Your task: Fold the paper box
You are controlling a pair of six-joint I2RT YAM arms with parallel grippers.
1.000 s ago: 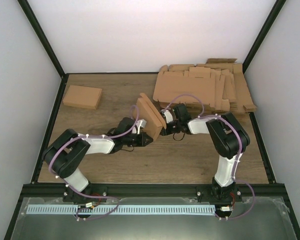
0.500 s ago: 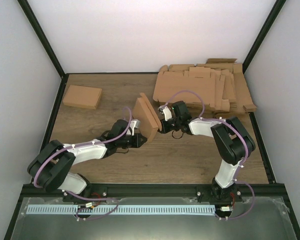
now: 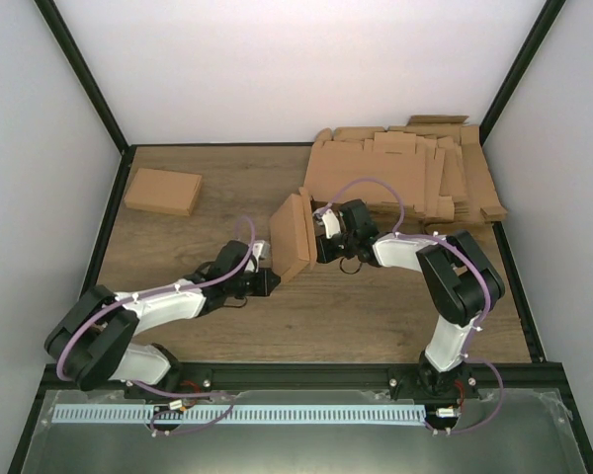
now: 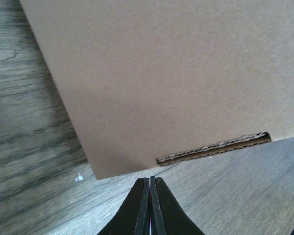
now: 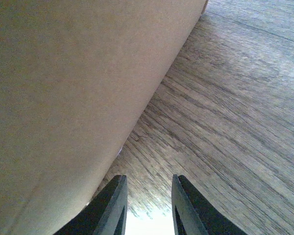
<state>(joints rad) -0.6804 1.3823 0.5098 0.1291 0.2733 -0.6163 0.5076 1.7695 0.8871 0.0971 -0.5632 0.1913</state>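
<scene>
A folded brown cardboard box (image 3: 293, 237) stands on edge, tilted, at the middle of the table. My left gripper (image 3: 270, 281) is shut and empty, its tip just short of the box's lower left corner; in the left wrist view the box face (image 4: 161, 73) with a slot of corrugated edge fills the frame above my left gripper (image 4: 151, 183). My right gripper (image 3: 319, 249) is open a little and empty beside the box's right face, which fills the left of the right wrist view (image 5: 63, 98) next to my right gripper (image 5: 148, 183).
A finished folded box (image 3: 162, 191) lies at the far left. A pile of flat unfolded cardboard blanks (image 3: 405, 173) lies at the far right, just behind the right arm. Black frame posts run along both table sides.
The box has tipped and turned in place, its far end going right and its near end left. My left arm has stretched out lower and drawn back from the box. My right gripper has stayed close beside it.
</scene>
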